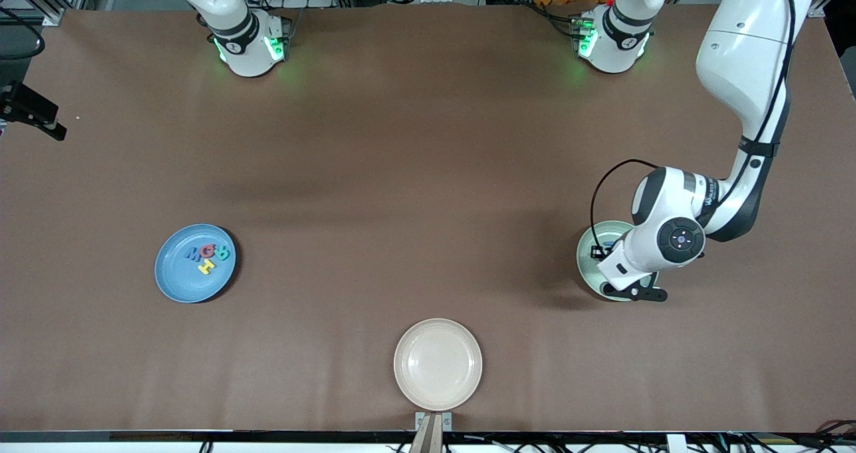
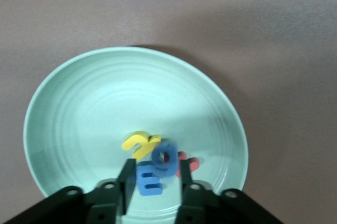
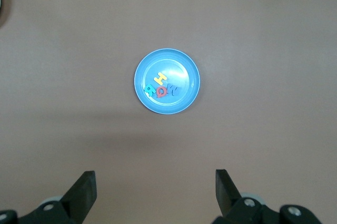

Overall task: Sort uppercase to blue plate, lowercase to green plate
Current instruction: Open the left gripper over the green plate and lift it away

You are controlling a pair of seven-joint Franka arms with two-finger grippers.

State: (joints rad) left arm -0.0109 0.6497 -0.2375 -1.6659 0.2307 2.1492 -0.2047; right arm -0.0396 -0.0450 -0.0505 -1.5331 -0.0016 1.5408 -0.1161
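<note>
Left gripper low over the green plate, toward the left arm's end of the table, fingers parted and gripping nothing, one on each side of the blue m. All four lowercase pieces lying in that plate in a tight overlapping cluster: yellow h, blue g, blue m, and red w mostly hidden under the blue ones. Right gripper raised high over bare table, fingers spread wide and empty, the arm waiting, looking down on the blue plate. Blue plate toward the right arm's end of the table, holding the four uppercase pieces bunched together: yellow H, blue M/W, red Q, teal R. Beige plate at the table edge nearest the front camera, between the two coloured plates, nothing in it.
</note>
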